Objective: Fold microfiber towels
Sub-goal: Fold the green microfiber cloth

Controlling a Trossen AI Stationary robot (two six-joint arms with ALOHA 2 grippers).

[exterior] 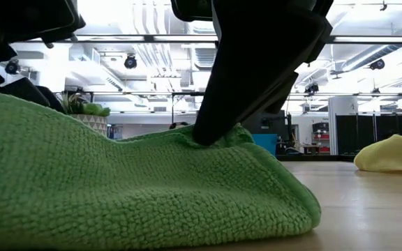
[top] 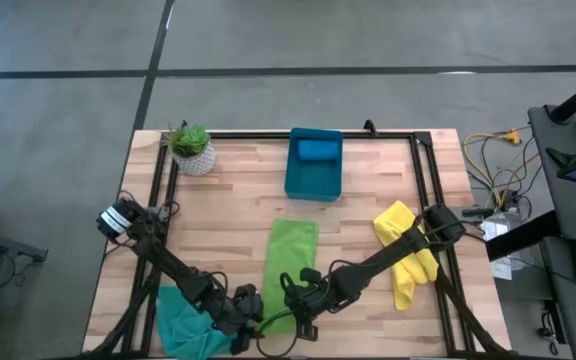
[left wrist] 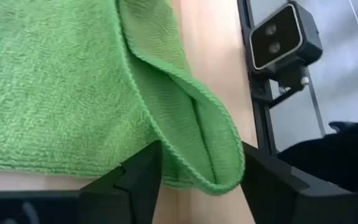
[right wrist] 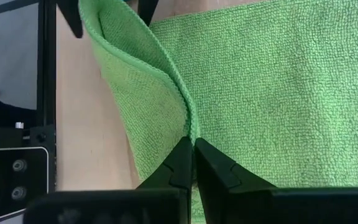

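My right gripper (right wrist: 193, 163) pinches lime towel (top: 290, 262) hem at bench front edge; left gripper (left wrist: 197, 180) fingers straddle the fold and are closing. Soft, limp; grab the corners.

In the high view both arms cover the near end of the green towel (top: 293, 262), and the teal towel (top: 183, 320) runs off the picture's bottom edge. In the low view the yellow towel (exterior: 394, 153) is cut by the right edge.

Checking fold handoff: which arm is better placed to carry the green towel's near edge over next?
Right, probably. The right claw is shut on the lime green towel at its near edge, while the left claw only straddles the raised fold, fingers apart, not yet gripping.
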